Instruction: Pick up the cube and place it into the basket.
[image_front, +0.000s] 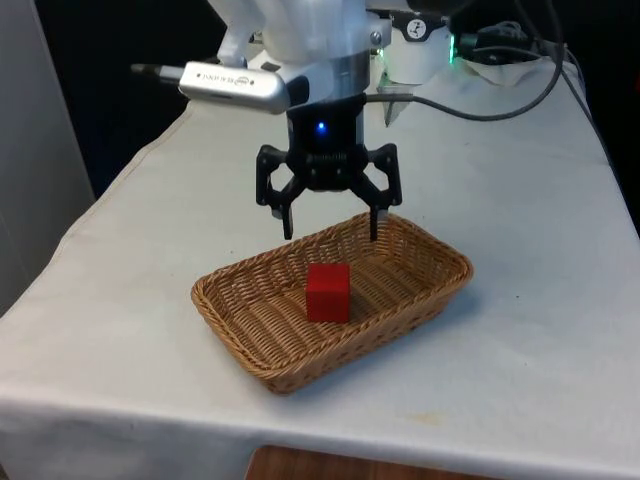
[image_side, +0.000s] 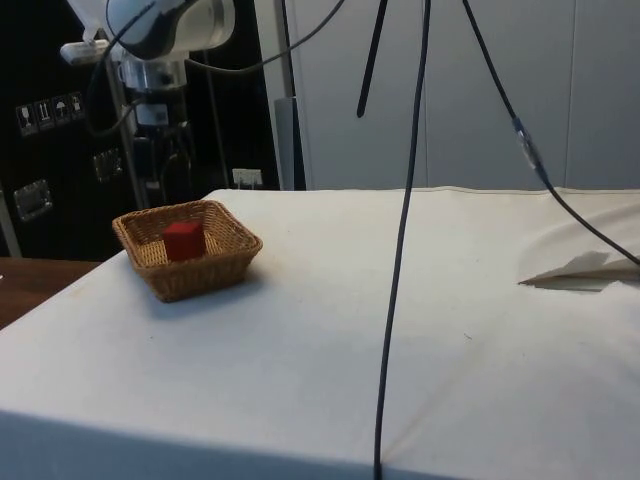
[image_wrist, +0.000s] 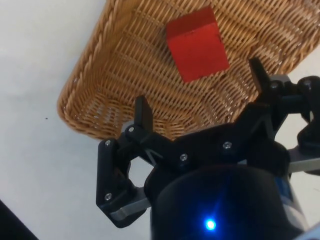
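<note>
A red cube rests on the floor of a woven wicker basket, near the basket's middle. The side view has the same cube inside the basket at the table's far-left part. My black gripper hangs open above the basket's far rim, a little above and behind the cube, with nothing between its fingers. From the wrist, the cube lies apart from both fingertips, and the basket spreads beneath the gripper.
The white cloth covers the table around the basket. Black cables trail across the far right of the table. In the side view a dark cable hangs down in front of the table.
</note>
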